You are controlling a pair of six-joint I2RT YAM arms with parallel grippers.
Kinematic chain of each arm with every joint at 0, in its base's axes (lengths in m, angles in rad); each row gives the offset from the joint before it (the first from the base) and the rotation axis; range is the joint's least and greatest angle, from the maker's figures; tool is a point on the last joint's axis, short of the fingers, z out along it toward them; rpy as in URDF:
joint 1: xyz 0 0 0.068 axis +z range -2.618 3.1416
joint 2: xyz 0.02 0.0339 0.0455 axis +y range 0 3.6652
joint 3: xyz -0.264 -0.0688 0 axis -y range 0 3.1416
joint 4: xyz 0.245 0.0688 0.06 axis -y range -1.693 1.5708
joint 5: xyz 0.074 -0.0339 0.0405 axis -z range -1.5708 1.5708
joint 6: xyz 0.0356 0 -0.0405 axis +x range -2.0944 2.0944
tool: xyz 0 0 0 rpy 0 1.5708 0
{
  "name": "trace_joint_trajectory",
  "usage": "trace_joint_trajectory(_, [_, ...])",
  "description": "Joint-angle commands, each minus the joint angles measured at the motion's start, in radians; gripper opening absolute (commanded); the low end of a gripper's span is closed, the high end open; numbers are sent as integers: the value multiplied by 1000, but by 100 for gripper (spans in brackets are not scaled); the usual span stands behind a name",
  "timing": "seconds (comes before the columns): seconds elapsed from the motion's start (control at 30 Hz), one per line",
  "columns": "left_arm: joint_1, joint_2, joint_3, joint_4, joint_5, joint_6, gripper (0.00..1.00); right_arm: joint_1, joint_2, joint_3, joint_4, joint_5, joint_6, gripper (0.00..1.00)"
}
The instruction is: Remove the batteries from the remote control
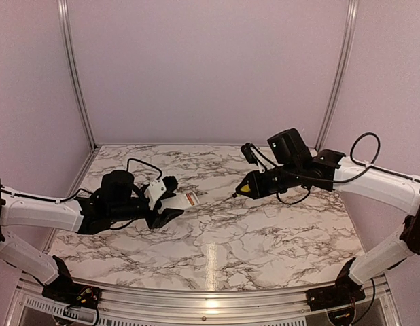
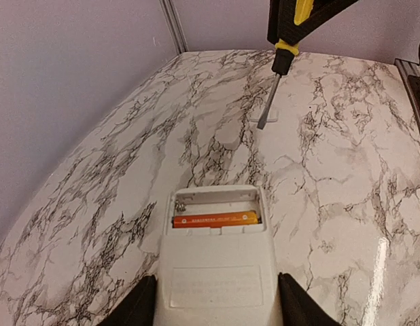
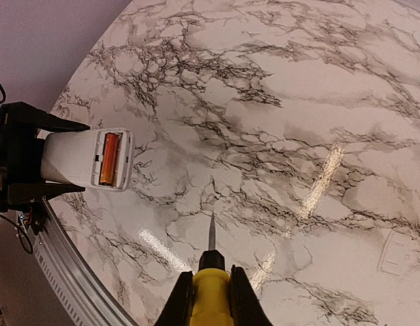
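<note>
My left gripper (image 2: 217, 302) is shut on the white remote control (image 2: 217, 272) and holds it by its sides. The battery bay at its far end is open. One orange battery (image 2: 215, 219) lies in the near slot; the far slot shows only a spring. My right gripper (image 3: 211, 299) is shut on a yellow screwdriver (image 3: 211, 282), whose metal tip points at the table, well apart from the remote (image 3: 74, 157). In the top view the remote (image 1: 179, 201) is left of centre and the screwdriver (image 1: 244, 188) to its right.
A small white rectangular plastic piece (image 3: 395, 252) lies flat on the marble table; it also shows in the left wrist view (image 2: 263, 115) under the screwdriver tip. Pale walls and metal posts (image 1: 74, 75) enclose the table.
</note>
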Motion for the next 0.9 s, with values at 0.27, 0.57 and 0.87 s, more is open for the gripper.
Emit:
trace_joint_trajectory(0.27, [-13,-96,-33,49,114,173,0,-3,-55,112,82,-307,168,0])
trace_joint_trajectory(0.57, [-18,-119,5,17,134,197,0,-3,-26,141,133,-353,266,0])
trace_joint_trajectory(0.87, [-33,-118,35,-4,125,221,0,15,18,149,117,-357,289,0])
